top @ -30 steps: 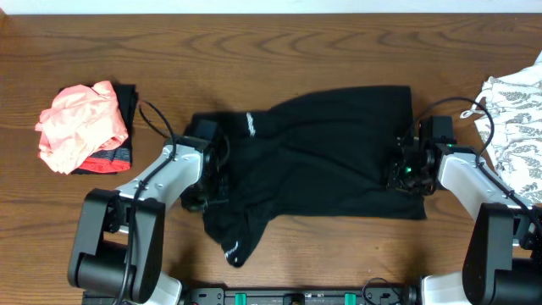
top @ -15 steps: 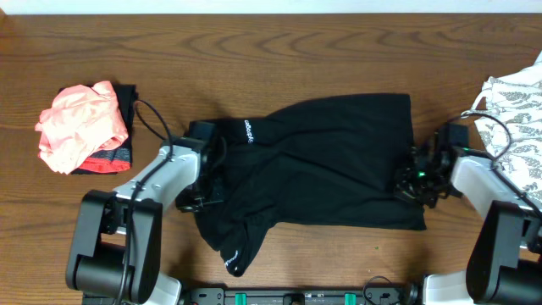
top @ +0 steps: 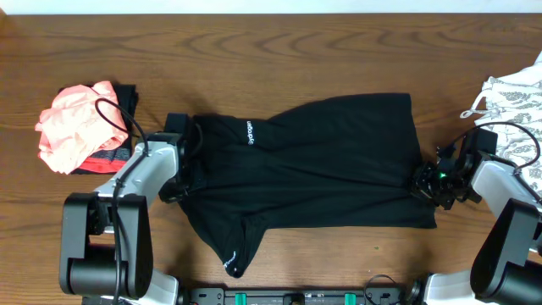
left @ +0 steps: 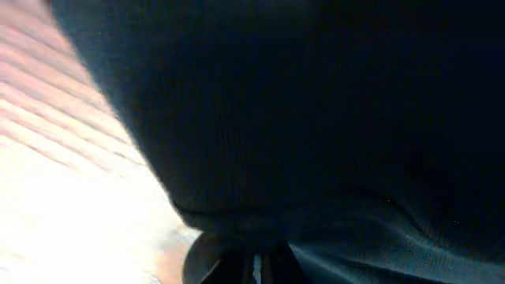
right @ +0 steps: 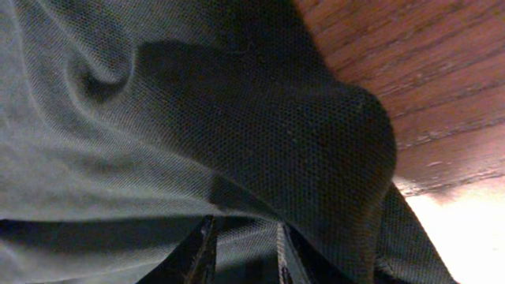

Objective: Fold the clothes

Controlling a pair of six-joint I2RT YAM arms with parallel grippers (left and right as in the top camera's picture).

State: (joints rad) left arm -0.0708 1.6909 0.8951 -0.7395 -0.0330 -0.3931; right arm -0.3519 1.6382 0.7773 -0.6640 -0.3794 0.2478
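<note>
A large black garment (top: 322, 161) lies spread across the middle of the wooden table (top: 254, 42). It has a small white logo (top: 249, 133) near its left end, and a corner hangs toward the front edge. My left gripper (top: 175, 180) is shut on the garment's left edge. In the left wrist view dark fabric (left: 316, 102) fills the frame above the closed left gripper (left: 258, 268). My right gripper (top: 425, 180) rests part open on the right edge. In the right wrist view a fold of the black cloth (right: 197, 118) runs between the jaws of the right gripper (right: 245, 252).
A coral-pink garment (top: 80, 123) sits bunched on a dark folded piece (top: 125, 140) at the far left. A white leaf-patterned garment (top: 517, 110) lies at the right edge, close to my right arm.
Both arms have pulled outward, the left to the left and the right to the right. The black garment has stretched wider and flatter between them.
</note>
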